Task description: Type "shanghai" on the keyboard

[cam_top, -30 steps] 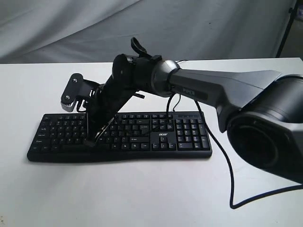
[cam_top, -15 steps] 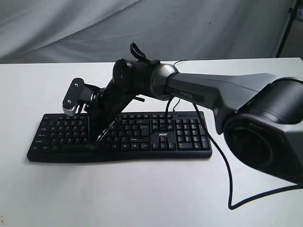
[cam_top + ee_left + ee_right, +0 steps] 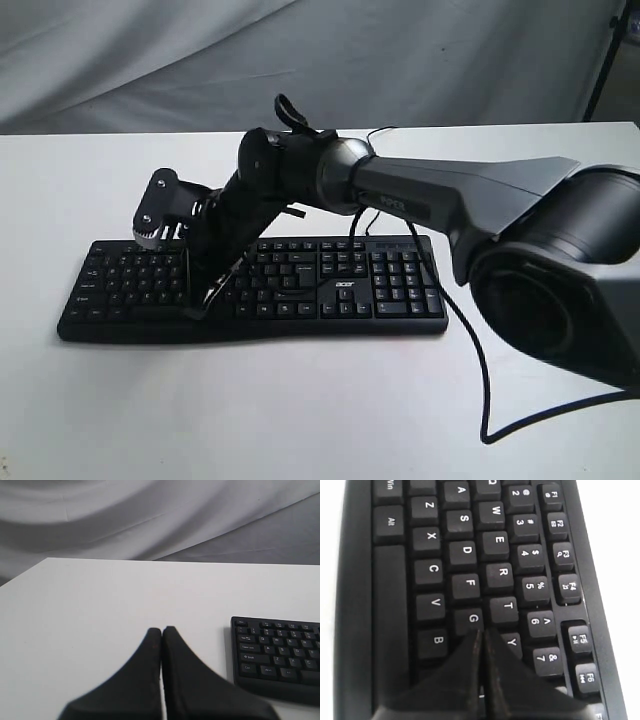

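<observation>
On the table [image 3: 300, 410] lies the keyboard [image 3: 340, 285]. The right gripper [image 3: 481, 632], jaws together, has edged slightly along the row and now tips down just past G [image 3: 473, 618], likely onto H. The left gripper [image 3: 161, 630], also together, hovers beside the keyboard's end.

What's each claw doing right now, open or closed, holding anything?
Left claw: closed, empty, over the table beside the keyboard.
Right claw: closed, empty, tips at the keyboard, next to the G key.
</observation>
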Available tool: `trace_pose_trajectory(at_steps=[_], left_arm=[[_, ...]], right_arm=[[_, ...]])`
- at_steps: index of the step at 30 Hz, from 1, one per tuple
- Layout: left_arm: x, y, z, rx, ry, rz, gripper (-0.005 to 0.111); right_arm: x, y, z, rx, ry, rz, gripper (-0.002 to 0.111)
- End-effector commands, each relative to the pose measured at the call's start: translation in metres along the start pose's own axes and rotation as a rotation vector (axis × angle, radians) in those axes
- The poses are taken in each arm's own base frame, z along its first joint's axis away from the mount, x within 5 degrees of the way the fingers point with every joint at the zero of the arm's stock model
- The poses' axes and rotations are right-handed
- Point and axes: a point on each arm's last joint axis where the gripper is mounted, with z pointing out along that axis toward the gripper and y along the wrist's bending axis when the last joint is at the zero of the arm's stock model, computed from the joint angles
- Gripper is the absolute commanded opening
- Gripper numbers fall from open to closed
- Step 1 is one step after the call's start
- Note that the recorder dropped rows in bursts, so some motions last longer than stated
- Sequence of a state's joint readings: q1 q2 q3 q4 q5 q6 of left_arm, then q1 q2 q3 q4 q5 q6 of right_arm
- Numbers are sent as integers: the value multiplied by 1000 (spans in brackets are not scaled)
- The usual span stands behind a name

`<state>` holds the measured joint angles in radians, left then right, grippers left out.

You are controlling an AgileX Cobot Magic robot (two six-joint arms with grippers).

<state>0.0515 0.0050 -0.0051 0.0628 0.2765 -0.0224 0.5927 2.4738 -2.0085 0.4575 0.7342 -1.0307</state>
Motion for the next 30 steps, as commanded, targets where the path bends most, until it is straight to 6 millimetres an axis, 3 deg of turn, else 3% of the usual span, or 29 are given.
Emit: trace_pose_trajectory(at_steps=[1, 8, 17, 30], left_arm=[[1, 0, 0, -2, -10, -3, 1], [1, 0, 0, -2, -10, -3, 1], [1, 0, 0, -2, -10, -3, 1], [1, 0, 0, -2, -10, -3, 1]], right_arm=[[3, 3, 6, -14, 9, -4, 0], [2, 2, 5, -12, 7, -5, 0], [-18, 3, -21, 18, -34, -36, 0], [-24, 6, -22, 28, -48, -31, 0]])
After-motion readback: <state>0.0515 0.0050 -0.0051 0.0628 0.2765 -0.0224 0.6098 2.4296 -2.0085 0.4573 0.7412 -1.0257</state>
